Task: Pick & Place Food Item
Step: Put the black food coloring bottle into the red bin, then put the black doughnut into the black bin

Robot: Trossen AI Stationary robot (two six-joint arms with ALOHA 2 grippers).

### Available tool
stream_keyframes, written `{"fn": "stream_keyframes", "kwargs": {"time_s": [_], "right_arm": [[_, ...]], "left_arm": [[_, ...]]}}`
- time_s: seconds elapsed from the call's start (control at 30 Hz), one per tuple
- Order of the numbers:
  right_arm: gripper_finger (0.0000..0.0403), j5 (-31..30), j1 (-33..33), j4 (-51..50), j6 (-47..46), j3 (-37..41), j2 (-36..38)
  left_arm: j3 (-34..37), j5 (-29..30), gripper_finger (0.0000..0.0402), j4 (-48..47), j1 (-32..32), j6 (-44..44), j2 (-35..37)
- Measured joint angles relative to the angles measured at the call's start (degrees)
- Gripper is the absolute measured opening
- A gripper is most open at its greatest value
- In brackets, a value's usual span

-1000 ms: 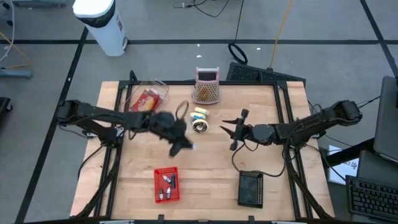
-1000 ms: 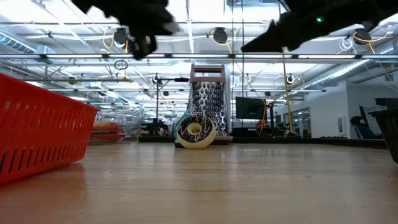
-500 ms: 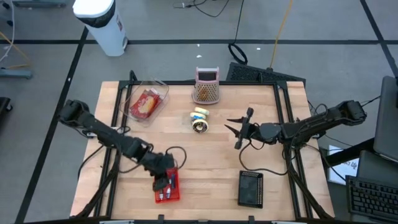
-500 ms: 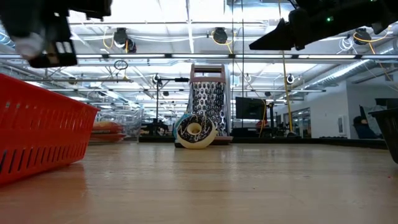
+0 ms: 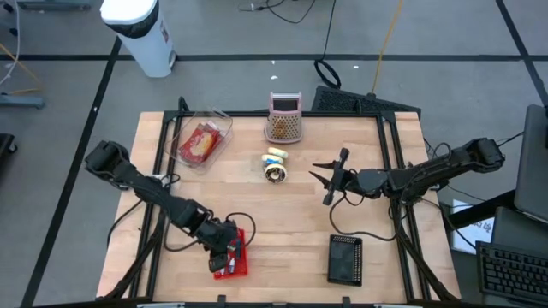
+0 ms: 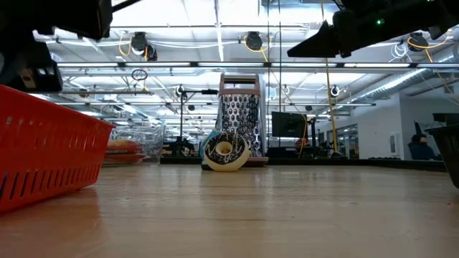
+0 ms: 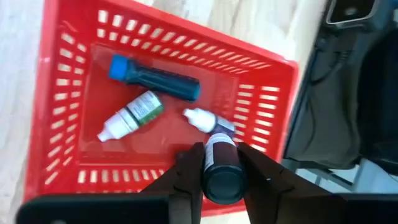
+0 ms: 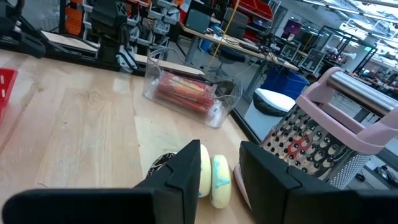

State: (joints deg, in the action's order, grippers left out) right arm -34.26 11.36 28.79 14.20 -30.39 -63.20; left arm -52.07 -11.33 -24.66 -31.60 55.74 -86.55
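Note:
My left gripper (image 5: 227,254) hangs over the red basket (image 5: 241,269) near the table's front edge, shut on a small dark bottle (image 7: 221,171). Loose in the basket (image 7: 62,93) lie a blue tube (image 7: 155,78) and a white dropper bottle (image 7: 127,116). Three doughnuts (image 5: 274,164) stand on edge at the table's middle, in front of a pink-handled grater (image 5: 284,118). A clear box with red food (image 5: 203,141) rests at the far left. My right gripper (image 5: 324,175) hovers open to the right of the doughnuts (image 8: 214,177), pointing at them. My left gripper pinches the dark bottle's round sides (image 7: 208,163) between its two fingers. The fingers slant down from above, and the bottle lies along them, one end toward the wrist camera. It hangs clear above the basket's floor.
A black basket (image 5: 345,259) sits near the front edge on the right. A white cylinder (image 5: 141,34) and cables lie on the floor beyond the table. Bare wood spreads between the red basket and the doughnuts.
My left gripper has swung from the table's middle, beside the doughnuts, toward the near edge. It has sunk and tipped downward over the red basket with the bottle. My right arm has kept still.

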Motion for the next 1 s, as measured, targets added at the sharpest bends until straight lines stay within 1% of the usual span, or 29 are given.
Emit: {"fn": "stream_keyframes", "kwargs": {"time_s": [0.23,0.33,0.4,0.47,0.5,0.53,0.6,0.7,0.83,0.9,0.93,1.0], "right_arm": [[0.0108,0.0,0.0,-0.4,0.2,0.0,0.0],[0.0108,0.0,-0.1,0.1,2.2,0.0,0.0],[0.0108,0.0,-0.1,0.5,3.3,0.0,0.0],[0.0106,0.0,-0.1,0.5,3.6,0.0,0.0],[0.0105,0.0,-0.3,0.7,3.8,0.0,0.0],[0.0105,0.0,-0.6,0.9,4.5,0.0,0.0],[0.0105,0.0,-1.4,1.2,3.8,0.0,-0.5],[0.0106,0.0,-2.6,1.1,-1.9,0.0,-1.6],[0.0106,0.1,-4.6,4.1,-11.4,0.0,-4.7],[0.0105,1.0,-5.9,7.2,-16.6,0.0,-7.2],[0.0104,3.0,-6.8,8.2,-18.5,-0.1,-8.4],[0.0106,8.2,-8.6,9.5,-21.1,-0.1,-11.2]], "left_arm": [[0.0,-0.1,0.0138,-2.1,0.1,0.5,-0.1],[0.0,-0.1,0.0153,-1.8,0.3,0.1,-0.1],[0.0,-1.3,0.0162,-1.7,1.0,-0.2,0.0],[0.0,-2.8,0.0168,-1.4,2.3,-2.3,0.8],[0.0,-2.0,0.0170,-0.2,2.7,-4.2,1.4],[0.0,0.1,0.0172,1.9,2.9,-7.1,2.2],[0.0,6.0,0.0174,5.9,3.0,-13.9,4.9],[0.0,11.4,0.0175,9.7,3.9,-23.2,9.8],[0.1,20.6,0.0175,10.9,5.5,-35.9,15.0],[0.0,21.4,0.0175,13.5,7.3,-41.5,17.3],[0.2,21.0,0.0175,15.0,8.4,-44.1,18.2],[1.7,17.5,0.0175,19.6,11.7,-48.8,19.2]]}}
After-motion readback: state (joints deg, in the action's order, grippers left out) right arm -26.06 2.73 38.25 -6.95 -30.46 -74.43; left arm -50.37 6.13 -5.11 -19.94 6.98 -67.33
